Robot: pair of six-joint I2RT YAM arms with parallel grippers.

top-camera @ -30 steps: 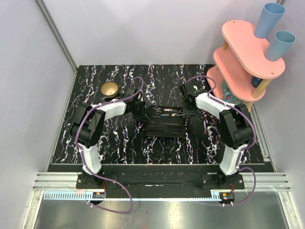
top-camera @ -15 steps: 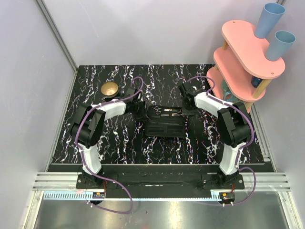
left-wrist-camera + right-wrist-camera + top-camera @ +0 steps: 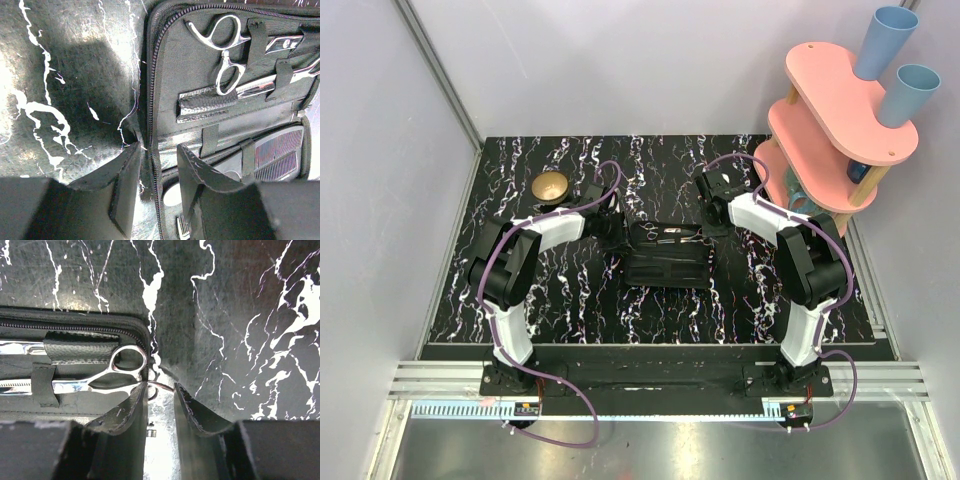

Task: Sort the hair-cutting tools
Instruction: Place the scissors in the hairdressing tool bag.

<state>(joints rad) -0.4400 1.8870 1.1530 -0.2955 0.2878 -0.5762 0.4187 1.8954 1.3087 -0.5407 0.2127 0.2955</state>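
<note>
Top view, both arms bent inward, left tool [image 3: 152, 167] pinching case [image 3: 165, 90] edge, right tool [image 3: 159, 405] by scissors [image 3: 120, 371] loop

Glossy polished metal scissors [image 3: 226, 55] lie in a matt woven-cloth case [image 3: 170, 75].

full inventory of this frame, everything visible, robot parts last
black rectangular zip-around fabric case: one, lying open mid-table between the two arms
silver metal scissors with looped handles: at least two, strapped inside the case; one at its left end, another scissors at its right end
small brass-coloured bowl: one, far left of the table
pink three-tier wooden shelf: one, at the table's far right edge
tall blue cups: two, on the shelf's top tier
black white-veined marble-look table: one
left end effector: black, jaws straddling the case's left zipper edge
right end effector: black, at the case's right end by a scissor loop; grip unclear
</note>
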